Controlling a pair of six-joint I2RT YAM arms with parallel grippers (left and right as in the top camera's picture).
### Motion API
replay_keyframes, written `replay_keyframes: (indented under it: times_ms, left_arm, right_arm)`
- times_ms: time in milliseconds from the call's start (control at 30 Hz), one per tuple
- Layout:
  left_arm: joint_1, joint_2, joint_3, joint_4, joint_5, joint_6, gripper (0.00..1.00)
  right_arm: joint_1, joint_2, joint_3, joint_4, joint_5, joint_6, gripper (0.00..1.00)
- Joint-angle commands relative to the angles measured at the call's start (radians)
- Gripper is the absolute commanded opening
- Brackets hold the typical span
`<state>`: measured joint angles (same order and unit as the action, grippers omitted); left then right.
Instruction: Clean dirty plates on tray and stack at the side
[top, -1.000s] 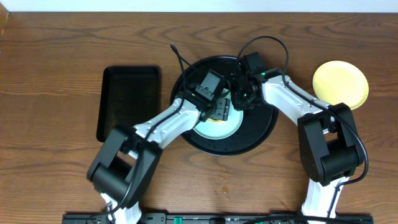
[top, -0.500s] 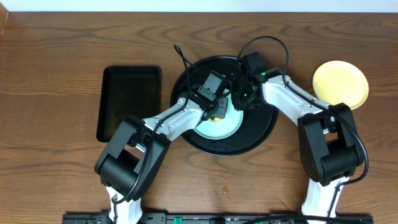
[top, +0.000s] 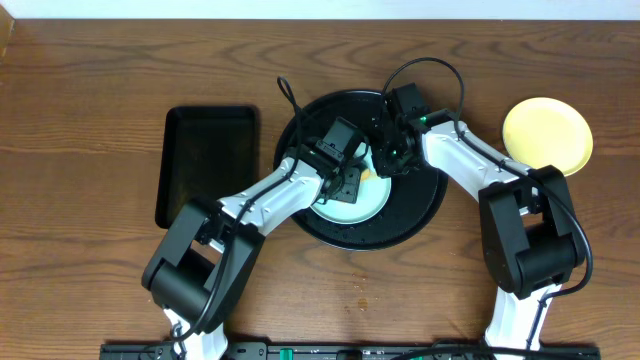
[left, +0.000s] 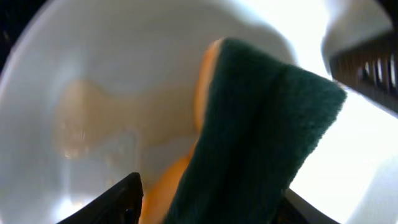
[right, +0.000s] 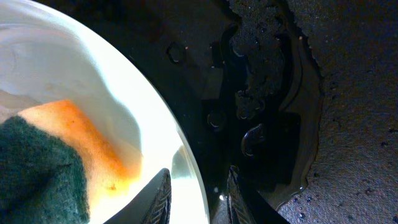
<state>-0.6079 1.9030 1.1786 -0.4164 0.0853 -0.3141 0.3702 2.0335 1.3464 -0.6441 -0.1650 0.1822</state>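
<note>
Brown wood-grain tabletop (top: 100, 100) fills the scene. At its centre a round black tray (top: 420, 215) is set, wet in places, with a pale mint plate (top: 360, 205) lying in it — its rim is between the right gripper's open fingers. A yellow plate (top: 546, 135) is seen on bare wood, far right. A green-backed sponge (left: 261, 137) is clamped in the left gripper (top: 350, 178) — held against the mint plate.
</note>
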Motion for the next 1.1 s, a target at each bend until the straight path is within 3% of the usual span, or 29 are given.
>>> replay_keyframes:
  times_ms: [0,33,67,100,133,233,367,433,467,567,733,767,800,1067]
  left_arm:
    - [-0.002,-0.02,-0.015,-0.028,0.045,-0.002,0.59]
    - [-0.002,-0.017,-0.021,-0.024,0.041,-0.002,0.45]
    - [-0.002,-0.014,-0.026,-0.022,0.036,-0.001,0.14]
    - [-0.002,-0.012,-0.029,-0.019,0.033,-0.001,0.08]
    - [-0.002,-0.012,-0.031,-0.016,0.033,-0.001,0.07]
    - [-0.002,-0.016,-0.029,0.0,0.034,0.004,0.08]
    - [-0.002,-0.037,-0.006,0.006,0.034,0.006,0.17]
    - [-0.002,-0.063,0.003,0.006,0.033,0.006,0.13]
    - [0.0,-0.103,0.01,0.005,0.011,0.006,0.07]
    - [0.008,-0.198,0.011,-0.009,-0.074,0.006,0.07]
    - [0.048,-0.396,0.011,-0.068,-0.161,0.006,0.08]
    - [0.063,-0.432,0.011,-0.084,-0.161,0.005,0.08]
    - [0.082,-0.47,0.011,-0.109,-0.161,-0.003,0.08]
    - [0.289,-0.581,0.011,-0.436,-0.108,-0.066,0.08]
  right_arm:
    - [-0.003,0.014,-0.008,-0.003,0.025,0.004,0.28]
    - [-0.003,0.014,-0.008,-0.003,0.025,0.004,0.28]
    - [-0.003,0.014,-0.008,-0.003,0.025,0.004,0.28]
    - [-0.003,0.014,-0.008,-0.004,0.025,0.004,0.29]
    - [-0.003,0.014,-0.008,-0.004,0.025,0.004,0.29]
    - [-0.003,0.014,-0.009,-0.004,0.026,0.004,0.44]
    - [-0.003,0.014,-0.009,-0.004,0.026,0.004,0.46]
    - [-0.003,0.014,-0.009,-0.004,0.026,0.004,0.45]
    - [-0.003,0.014,-0.009,-0.004,0.026,0.004,0.39]
    - [-0.003,0.014,-0.009,-0.004,0.026,0.004,0.19]
    - [-0.003,0.014,-0.009,-0.007,0.026,0.003,0.15]
    - [-0.003,0.014,-0.009,-0.009,0.026,0.003,0.12]
    - [-0.003,0.014,-0.009,-0.01,0.026,0.003,0.01]
    - [-0.003,-0.006,0.033,0.011,0.075,-0.011,0.01]
